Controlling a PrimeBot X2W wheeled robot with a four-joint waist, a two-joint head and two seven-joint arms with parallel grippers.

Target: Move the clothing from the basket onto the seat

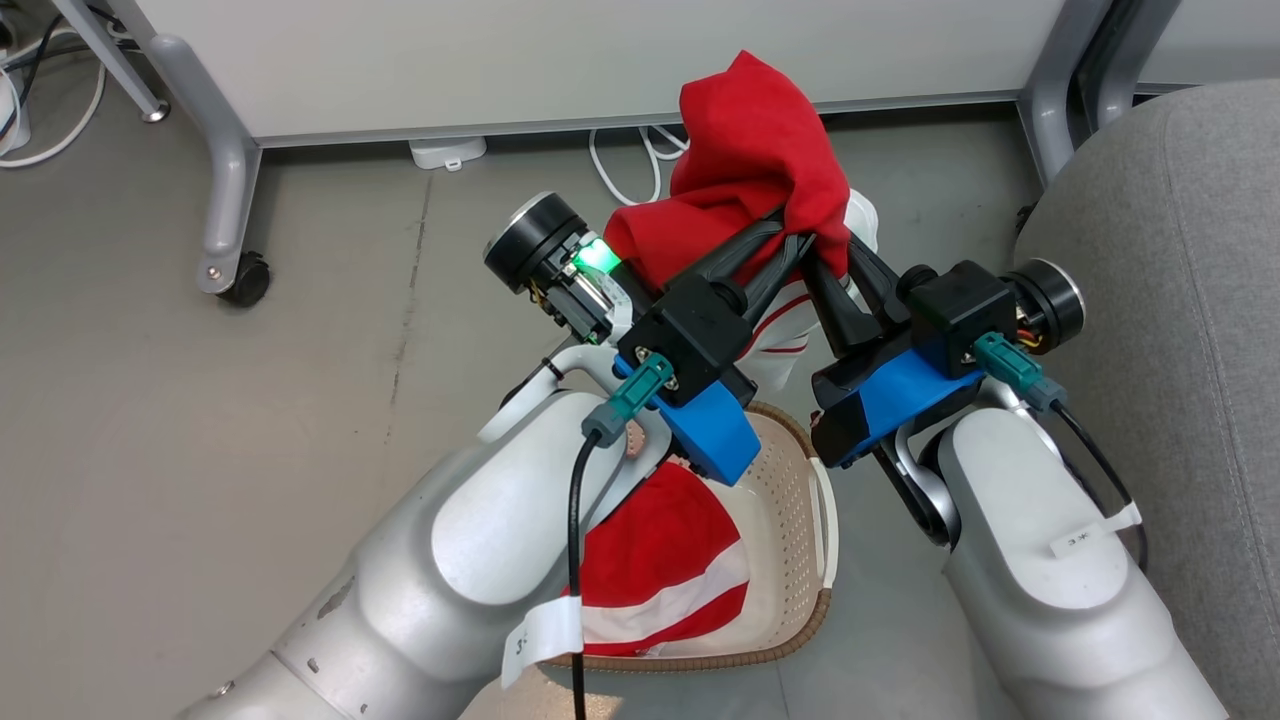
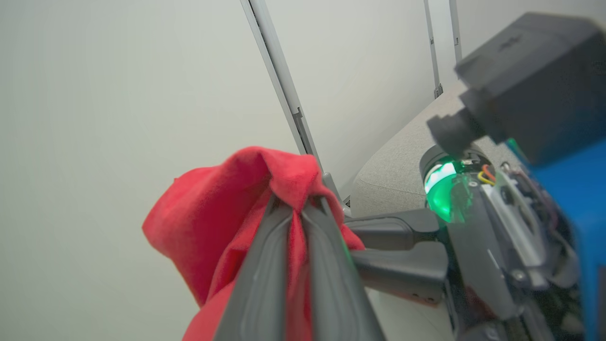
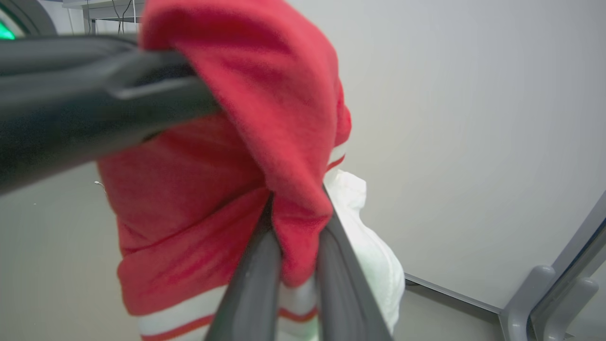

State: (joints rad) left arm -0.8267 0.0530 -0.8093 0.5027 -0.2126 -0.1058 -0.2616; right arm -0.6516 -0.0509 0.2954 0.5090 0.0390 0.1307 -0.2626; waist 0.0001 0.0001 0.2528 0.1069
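A red garment of the clothing point(image 1: 750, 150) with white trim hangs in the air above the basket point(image 1: 790, 520), held from both sides. My left gripper point(image 1: 790, 240) is shut on its upper fold point(image 2: 208, 222), fingers pinching the cloth. From the right, my right gripper point(image 1: 815, 258) crosses close under it, its fingers closed on a hanging red fold point(image 3: 296, 237). A second red garment with a white stripe point(image 1: 660, 570) lies in the cream basket, partly hidden by my left forearm. The grey seat point(image 1: 1180, 300) is at the right.
A white panel on grey legs with a caster point(image 1: 245, 280) stands behind the lifted garment. White cables point(image 1: 625, 160) and a small white box point(image 1: 447, 152) lie on the floor under it. Grey floor stretches to the left.
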